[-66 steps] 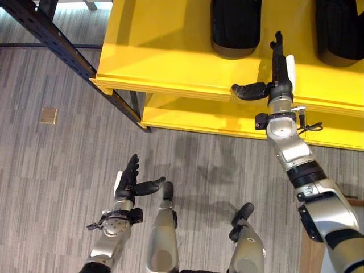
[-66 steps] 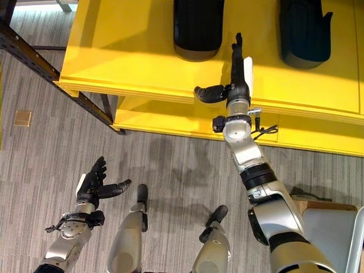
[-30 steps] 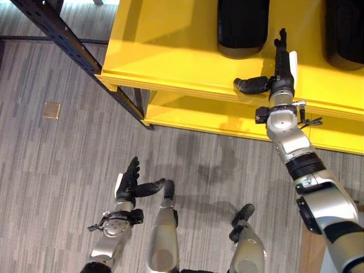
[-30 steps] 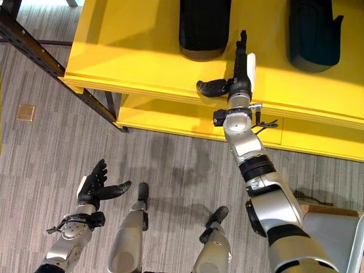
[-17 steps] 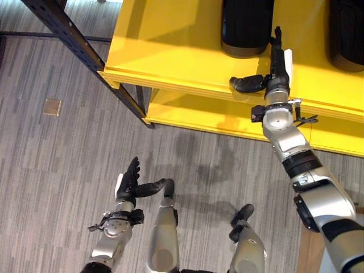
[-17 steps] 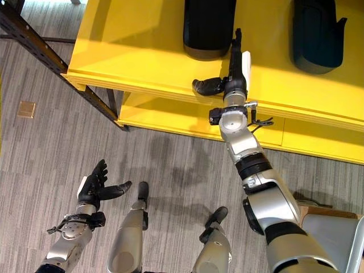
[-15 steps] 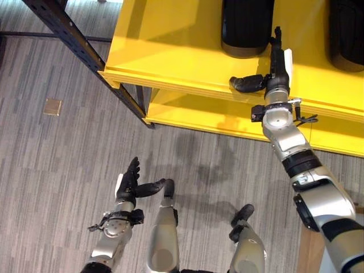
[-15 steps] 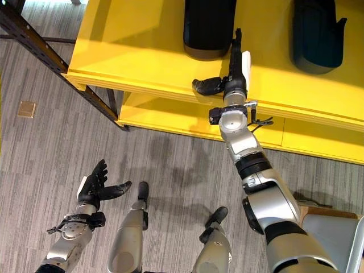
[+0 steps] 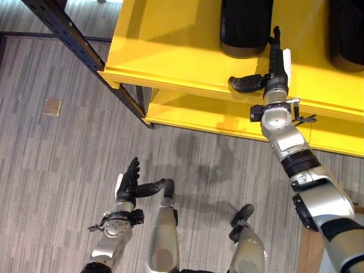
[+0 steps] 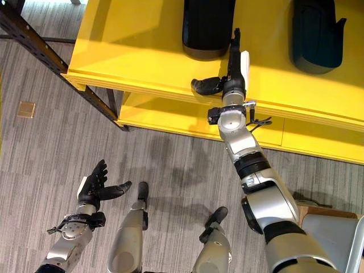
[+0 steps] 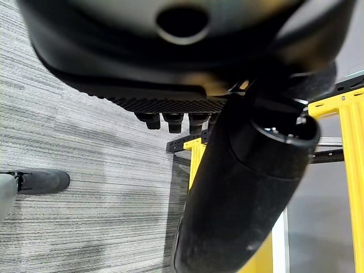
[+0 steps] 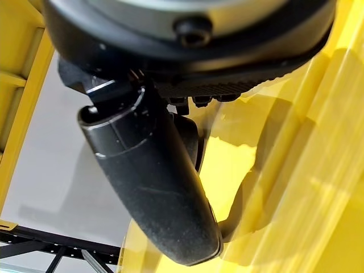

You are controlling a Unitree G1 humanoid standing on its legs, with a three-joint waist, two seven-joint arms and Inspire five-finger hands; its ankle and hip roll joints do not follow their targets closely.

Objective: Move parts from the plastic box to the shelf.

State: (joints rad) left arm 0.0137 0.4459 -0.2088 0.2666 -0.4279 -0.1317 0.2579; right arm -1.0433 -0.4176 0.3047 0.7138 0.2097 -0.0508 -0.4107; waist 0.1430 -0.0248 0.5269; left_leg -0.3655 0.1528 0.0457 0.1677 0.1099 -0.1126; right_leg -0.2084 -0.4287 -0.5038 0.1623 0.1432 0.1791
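Yellow shelf (image 9: 170,51) takes up everything from about 11 to 2 o'clock, with two black parts already sitting on its top board: one (image 9: 245,25) at 12 o'clock and another (image 10: 316,31) over at 1 o'clock. So the task's stuff is up on the shelf right now, and neither hand has anything in it

The right hand (image 9: 274,65) is stretched out over the shelf's front edge, fingers straight and pressed together pointing toward 12, thumb stuck out sideways toward 9. Its fingertips are right beside the near end of the 12 o'clock part, can't tell if they're actually touching it. The left hand (image 9: 128,183) hangs low at about 7 o'clock over the grey carpet (image 9: 57,159), fingers straight and loosely together, thumb out, holding nothing

A grey corner at 5 o'clock (image 10: 335,239) might be the plastic box, but too little of it shows to say

What could go wrong, my guess: that right hand is so close to the part that pulling back sloppily could clip it and slide it crooked. The thumb hangs just off the front lip too, so dropping the arm straight down could catch it on the edge. Also a dark metal rack leg (image 9: 68,40) runs diagonally at 10 o'clock, something to bump when turning away

Writing or labels: nothing readable anywhere. There's a small tan square (image 9: 52,107) on the carpet at 9 o'clock but it looks blank
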